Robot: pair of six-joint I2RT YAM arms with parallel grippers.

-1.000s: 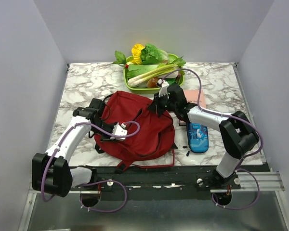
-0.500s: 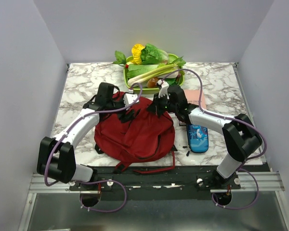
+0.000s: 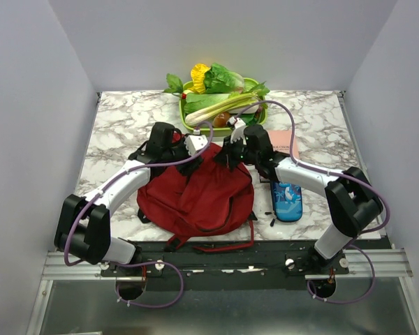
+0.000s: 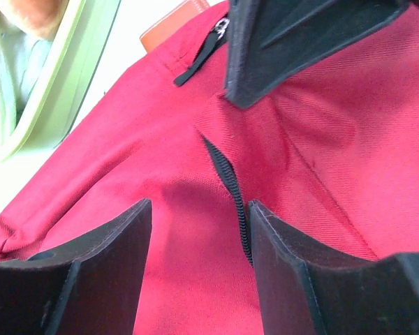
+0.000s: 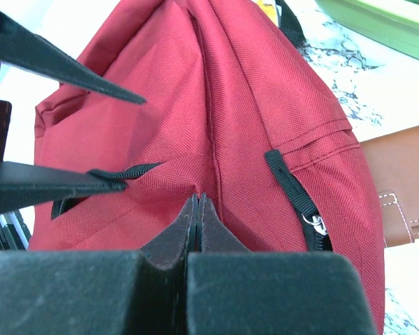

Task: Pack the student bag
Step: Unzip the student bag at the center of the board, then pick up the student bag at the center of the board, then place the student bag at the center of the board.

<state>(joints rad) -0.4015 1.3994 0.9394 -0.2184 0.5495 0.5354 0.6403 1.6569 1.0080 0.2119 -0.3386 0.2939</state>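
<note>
The student bag (image 3: 195, 199), a dark red backpack with black straps, lies at the table's front centre. My right gripper (image 3: 223, 156) is shut, pinching a raised fold of the bag's red fabric (image 5: 198, 198) near its far top edge. My left gripper (image 3: 204, 155) is open just left of it and hovers over the bag, one finger on each side of a black zipper line (image 4: 227, 183). In the left wrist view the gripper (image 4: 199, 259) holds nothing. A zipper pull (image 5: 314, 225) hangs to the right of the pinched fold.
A green tray (image 3: 195, 128) of vegetables stands at the back centre. A pink-brown booklet (image 3: 284, 142) lies right of the bag's top. A blue shark-print pencil case (image 3: 288, 200) lies front right. White walls close in both sides.
My left arm has swung from the bag's left front up to its top edge, beside the right gripper. The right gripper has stayed shut on the fabric, almost still.
</note>
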